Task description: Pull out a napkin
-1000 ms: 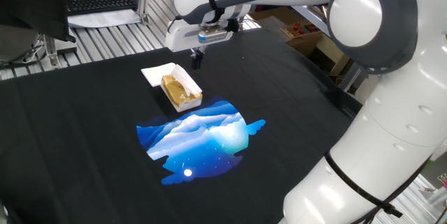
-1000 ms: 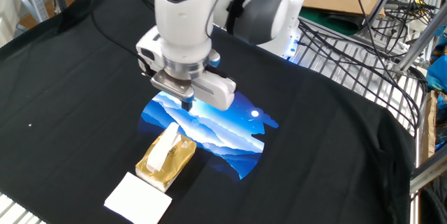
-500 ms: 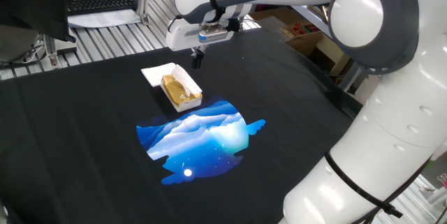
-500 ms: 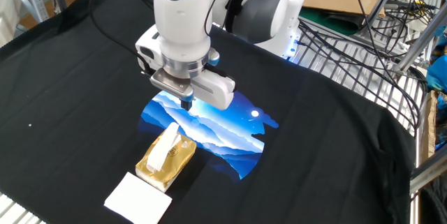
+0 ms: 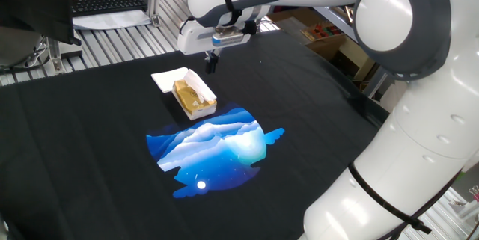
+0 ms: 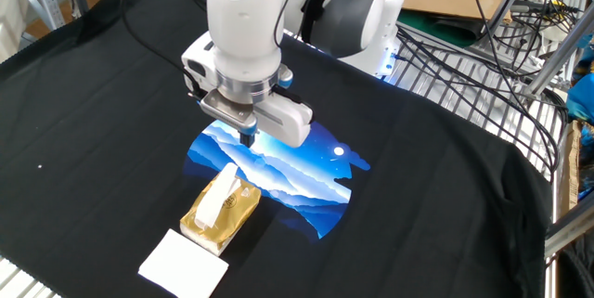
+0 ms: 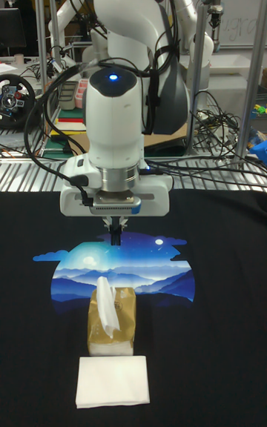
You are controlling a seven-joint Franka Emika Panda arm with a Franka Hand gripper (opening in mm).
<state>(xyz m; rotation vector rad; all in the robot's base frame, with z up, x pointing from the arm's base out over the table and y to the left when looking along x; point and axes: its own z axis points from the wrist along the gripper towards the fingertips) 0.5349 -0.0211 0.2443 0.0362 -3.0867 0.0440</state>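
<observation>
Overhead, the gripper [image 7: 113, 234], fingers pressed together, hangs at twelve o'clock from the golden-brown pack [image 7: 113, 321]; pinching the upright napkin [image 7: 106, 307] could lift the light pack too.

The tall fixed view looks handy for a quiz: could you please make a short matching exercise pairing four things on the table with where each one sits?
Things:
1. gripper
2. napkin
3. golden-brown pack
4. white sheet

Places:
A. flat on the cloth, nearest the camera
B. sticking up out of the pack
C. in the air above the blue print
D. between the sheet and the blue print

Pairs: 1-C, 2-B, 3-D, 4-A
</observation>
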